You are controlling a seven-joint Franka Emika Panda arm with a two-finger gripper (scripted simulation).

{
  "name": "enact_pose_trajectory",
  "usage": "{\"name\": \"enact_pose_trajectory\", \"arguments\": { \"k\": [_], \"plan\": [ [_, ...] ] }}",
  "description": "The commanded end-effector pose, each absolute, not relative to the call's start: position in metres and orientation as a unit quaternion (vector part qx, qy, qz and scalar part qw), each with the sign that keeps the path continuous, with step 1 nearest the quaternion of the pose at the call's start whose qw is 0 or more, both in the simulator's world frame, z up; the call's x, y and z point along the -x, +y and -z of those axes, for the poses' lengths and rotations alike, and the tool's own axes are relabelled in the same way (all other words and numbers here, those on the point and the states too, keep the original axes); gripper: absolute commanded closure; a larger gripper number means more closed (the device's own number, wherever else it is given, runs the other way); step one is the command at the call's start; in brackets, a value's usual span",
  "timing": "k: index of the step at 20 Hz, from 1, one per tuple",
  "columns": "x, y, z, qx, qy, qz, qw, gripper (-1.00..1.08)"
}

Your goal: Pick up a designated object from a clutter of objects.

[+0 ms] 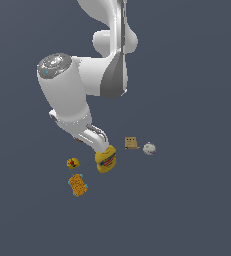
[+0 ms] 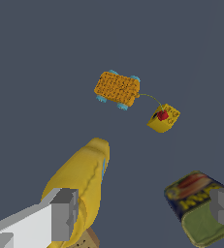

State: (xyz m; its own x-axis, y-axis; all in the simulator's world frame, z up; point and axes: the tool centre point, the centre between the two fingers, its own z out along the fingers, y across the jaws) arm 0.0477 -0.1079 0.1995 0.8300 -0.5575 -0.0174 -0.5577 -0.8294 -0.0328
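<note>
The end effector (image 2: 142,213) is hanging wide open, gripping nothing, with the orange block (image 2: 117,89) lying apart beyond the yellow bottle (image 2: 82,186).

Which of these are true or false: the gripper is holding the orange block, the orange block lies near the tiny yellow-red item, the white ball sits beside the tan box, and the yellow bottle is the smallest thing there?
1. The gripper holds the orange block. False: the block lies free, apart from the open fingers.
2. The orange block lies near the tiny yellow-red item. True.
3. The white ball sits beside the tan box. True.
4. The yellow bottle is the smallest item. False: it is among the biggest.
</note>
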Motion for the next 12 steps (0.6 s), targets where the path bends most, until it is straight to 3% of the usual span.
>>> {"name": "enact_pose_trajectory", "arguments": {
  "k": [1, 12],
  "plan": [
    [-0.052, -0.123, -0.176, 0.939, 0.342, -0.004, 0.018, -0.92],
    [-0.053, -0.181, -0.096, 0.863, 0.506, -0.003, 0.007, -0.92]
  ]
}}
